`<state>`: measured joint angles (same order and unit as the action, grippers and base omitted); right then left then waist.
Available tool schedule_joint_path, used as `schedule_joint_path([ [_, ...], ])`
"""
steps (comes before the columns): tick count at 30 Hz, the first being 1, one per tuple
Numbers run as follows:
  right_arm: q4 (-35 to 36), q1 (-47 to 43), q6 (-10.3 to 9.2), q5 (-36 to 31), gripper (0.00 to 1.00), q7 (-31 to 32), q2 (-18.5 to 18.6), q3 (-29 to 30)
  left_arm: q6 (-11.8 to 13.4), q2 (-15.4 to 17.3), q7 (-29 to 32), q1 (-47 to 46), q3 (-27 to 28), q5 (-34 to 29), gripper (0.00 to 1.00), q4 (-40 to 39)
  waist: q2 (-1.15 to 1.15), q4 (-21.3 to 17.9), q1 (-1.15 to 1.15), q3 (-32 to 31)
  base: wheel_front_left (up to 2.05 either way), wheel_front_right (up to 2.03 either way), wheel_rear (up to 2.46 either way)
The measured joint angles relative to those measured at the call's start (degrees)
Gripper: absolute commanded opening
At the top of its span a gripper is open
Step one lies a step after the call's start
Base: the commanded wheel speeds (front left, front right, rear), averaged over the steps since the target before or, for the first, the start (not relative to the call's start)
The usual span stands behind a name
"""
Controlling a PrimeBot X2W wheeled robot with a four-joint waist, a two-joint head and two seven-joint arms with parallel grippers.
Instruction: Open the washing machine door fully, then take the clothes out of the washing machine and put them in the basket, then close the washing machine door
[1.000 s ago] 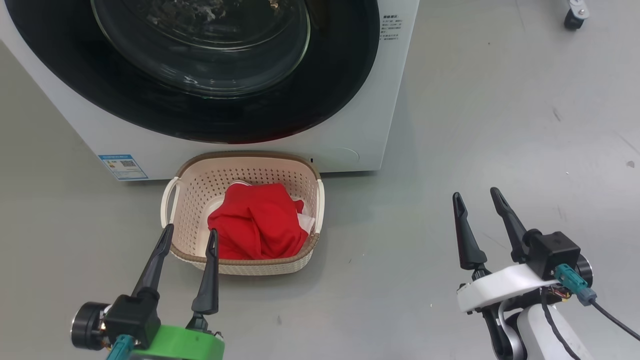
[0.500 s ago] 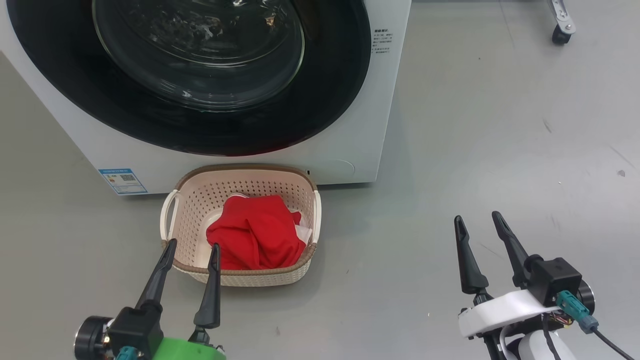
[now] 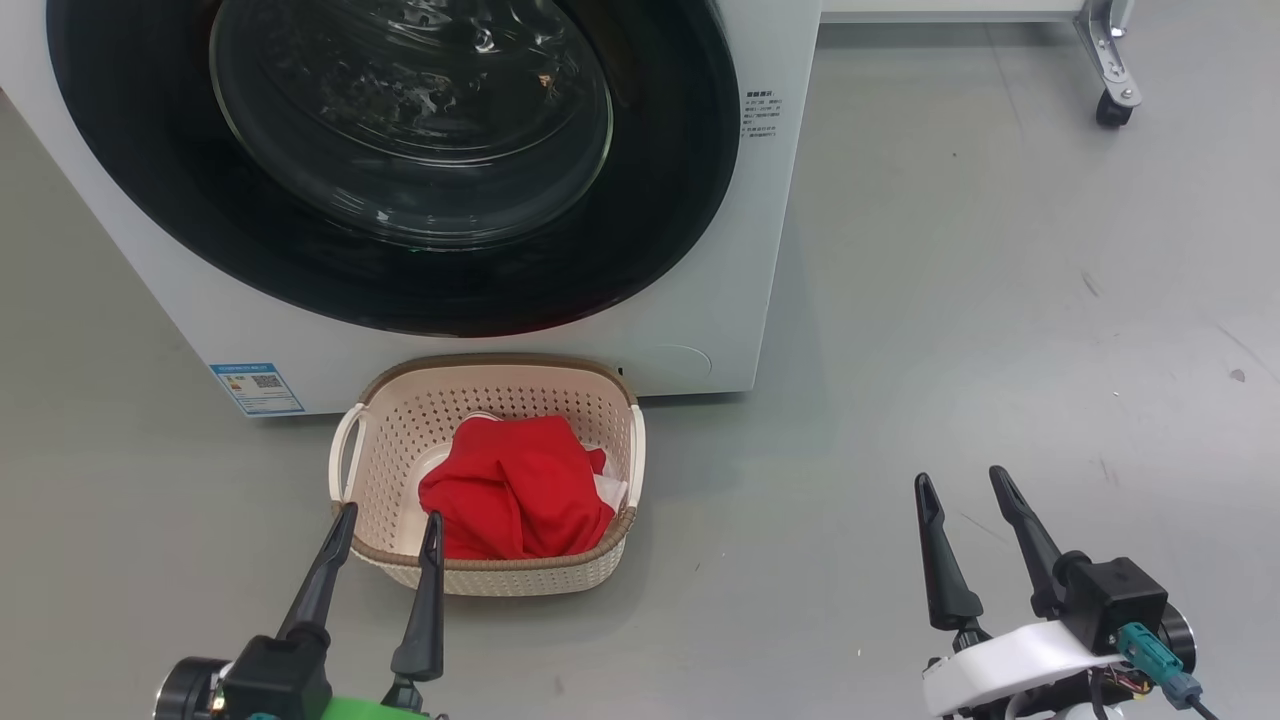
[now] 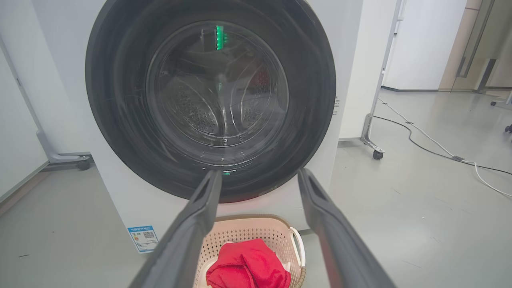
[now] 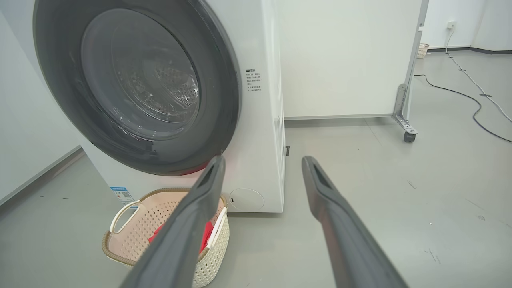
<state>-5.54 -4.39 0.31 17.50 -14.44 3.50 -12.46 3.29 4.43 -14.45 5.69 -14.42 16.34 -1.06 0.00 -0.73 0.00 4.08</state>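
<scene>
The washing machine door (image 3: pixel 400 130) lies flush against the white washing machine (image 3: pixel 760 250), its black rim and glass bowl facing me. Directly before it on the floor stands the cream basket (image 3: pixel 500 362), with the red and white clothes (image 3: pixel 515 488) heaped inside. My left gripper (image 3: pixel 390 513) is open and empty, its tips over the basket's near rim. Off to the right, my right gripper (image 3: pixel 959 475) hangs open above bare floor. In the left wrist view the left gripper (image 4: pixel 259 172) points at the door (image 4: pixel 216 92), above the basket (image 4: pixel 248 224). The right gripper (image 5: pixel 263 158) is open too.
A blue label (image 3: pixel 257 387) marks the machine's lower left corner. A metal frame leg on a caster (image 3: pixel 1110 105) stands at the back right, beside a white panel. A cable (image 4: pixel 432 148) runs along the grey floor to the right.
The whole head view has shifted, with machine and basket lower in the picture, so the camera moved. Both grippers sit lower in the picture and stay open. The clothes lie as before.
</scene>
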Motion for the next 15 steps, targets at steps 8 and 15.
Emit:
schedule_joint_path([
  [8,1.2,-0.9,-0.04,0.0,1.00,0.0,-0.1,0.1,0.0,0.0,0.0,0.5,0.0,0.0,1.00,-0.3,0.00,0.1,0.00,-0.2,0.00,0.00,0.00],
  [15,2.1,-0.9,-0.05,-0.2,1.00,0.0,-0.1,0.0,0.0,0.0,0.0,0.5,-0.1,0.0,1.00,-0.5,0.00,0.1,0.00,-0.3,0.00,0.00,0.00],
])
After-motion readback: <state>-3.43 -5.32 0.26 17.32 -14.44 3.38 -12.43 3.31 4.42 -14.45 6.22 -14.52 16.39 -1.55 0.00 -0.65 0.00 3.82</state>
